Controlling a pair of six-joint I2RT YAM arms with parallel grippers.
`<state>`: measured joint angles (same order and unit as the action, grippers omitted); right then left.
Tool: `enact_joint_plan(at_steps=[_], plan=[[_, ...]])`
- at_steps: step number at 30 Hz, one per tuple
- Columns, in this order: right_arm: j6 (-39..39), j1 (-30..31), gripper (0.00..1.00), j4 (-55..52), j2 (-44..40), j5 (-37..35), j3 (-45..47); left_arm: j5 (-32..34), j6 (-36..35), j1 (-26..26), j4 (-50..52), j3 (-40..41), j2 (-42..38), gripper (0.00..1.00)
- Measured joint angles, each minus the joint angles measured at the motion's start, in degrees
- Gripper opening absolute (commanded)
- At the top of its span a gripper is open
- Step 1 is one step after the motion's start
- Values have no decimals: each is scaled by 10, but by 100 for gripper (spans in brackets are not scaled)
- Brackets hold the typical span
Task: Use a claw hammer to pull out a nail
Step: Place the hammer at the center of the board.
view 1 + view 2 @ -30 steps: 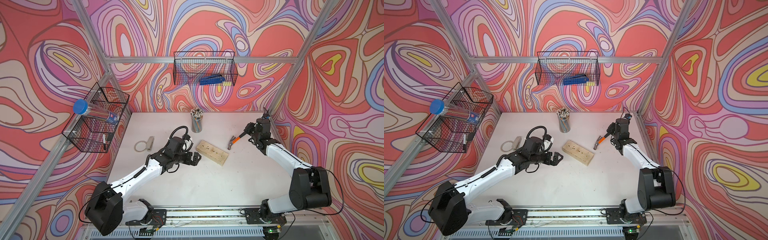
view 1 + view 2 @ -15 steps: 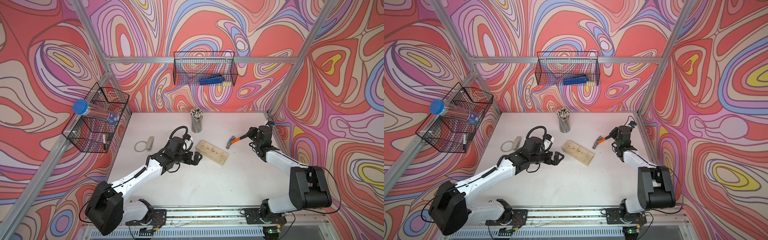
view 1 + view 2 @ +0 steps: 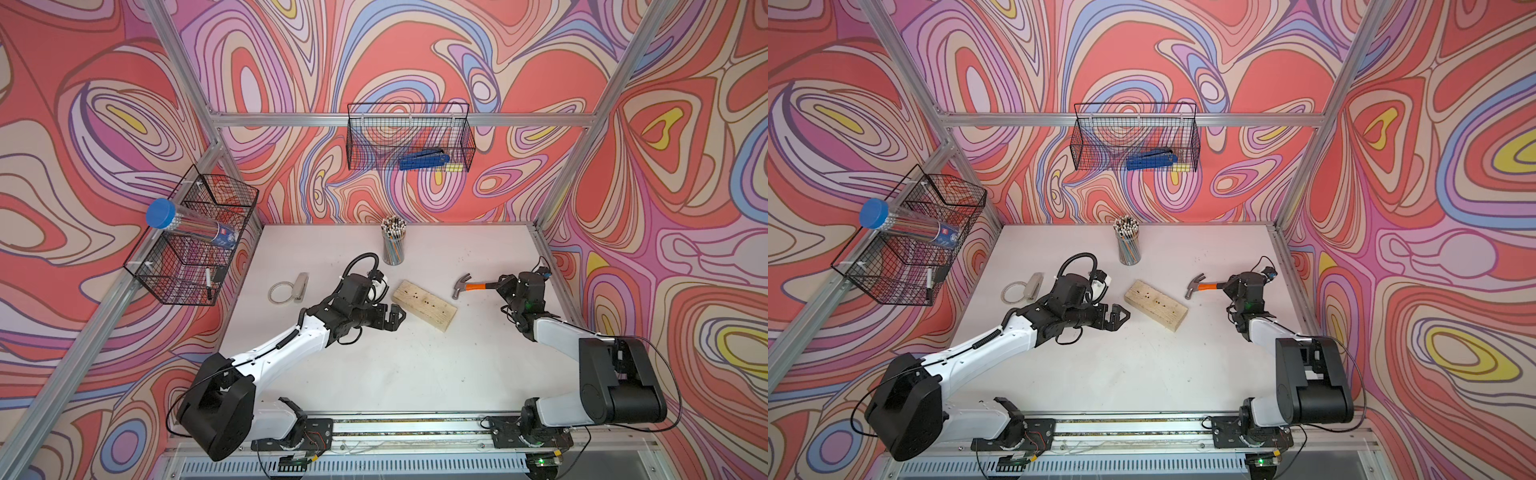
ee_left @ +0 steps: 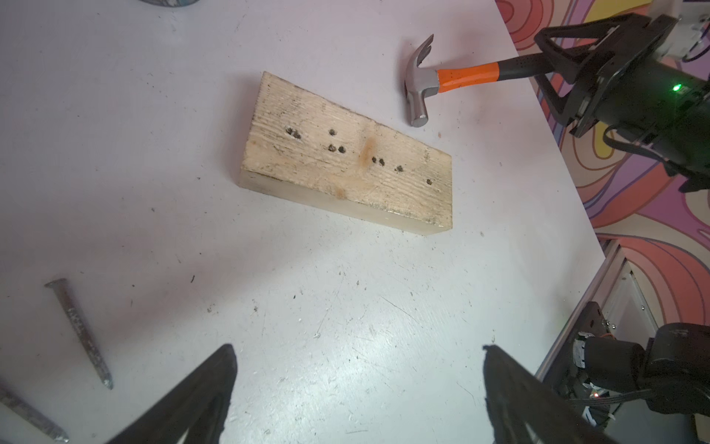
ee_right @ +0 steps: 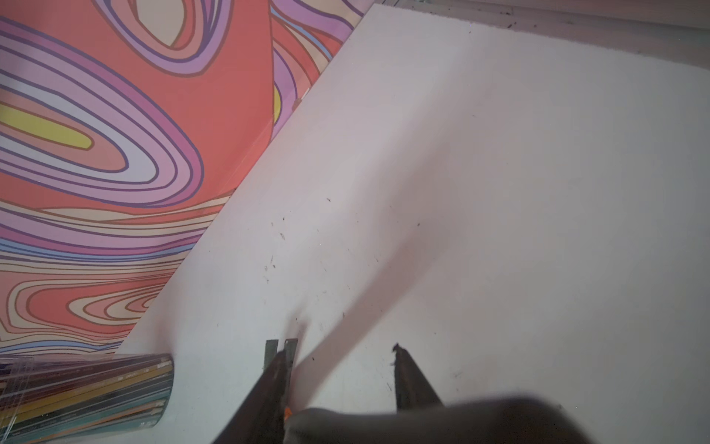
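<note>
The claw hammer point(image 3: 473, 286) point(image 3: 1208, 286) lies on the white table right of the wooden block point(image 3: 424, 305) point(image 4: 345, 161). Its steel head point(image 4: 418, 96) rests on the table and its orange and black handle runs between the fingers of my right gripper point(image 3: 500, 286) point(image 5: 340, 350). Those fingers stand apart around the handle, open. The block's top shows several empty holes. A loose nail point(image 4: 78, 330) lies flat on the table beside my left gripper point(image 3: 395, 318) point(image 4: 357, 361), which is wide open and empty, left of the block.
A cup of pencils point(image 3: 392, 245) stands behind the block. A stapler point(image 3: 300, 286) and a tape ring point(image 3: 280, 293) lie at the left. Wire baskets point(image 3: 409, 137) hang on the back and left walls. The right wall is close behind my right arm.
My right wrist has sunk toward the table while the hammer head stayed in place. Its jaws, shut on the handle before, have parted. The left arm has not moved.
</note>
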<state>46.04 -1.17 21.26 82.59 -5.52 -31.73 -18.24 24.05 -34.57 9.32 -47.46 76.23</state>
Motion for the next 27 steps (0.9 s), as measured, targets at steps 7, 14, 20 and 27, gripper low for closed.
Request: enact_joint_plan(at_steps=[7, 14, 20, 27], plan=[[8, -10, 52, 2, 0, 0, 16, 0, 2, 0, -5, 0, 0, 100], [15, -20, 53, 17, 10, 0, 28, 0, 5, 0, -11, 4, 1, 100], [19, -23, 54, 27, 34, 1, 31, 0, 6, 0, -13, 5, 6, 100], [-11, -23, 98, -16, 26, 13, 16, 44, 13, 0, -12, 6, 6, 100]])
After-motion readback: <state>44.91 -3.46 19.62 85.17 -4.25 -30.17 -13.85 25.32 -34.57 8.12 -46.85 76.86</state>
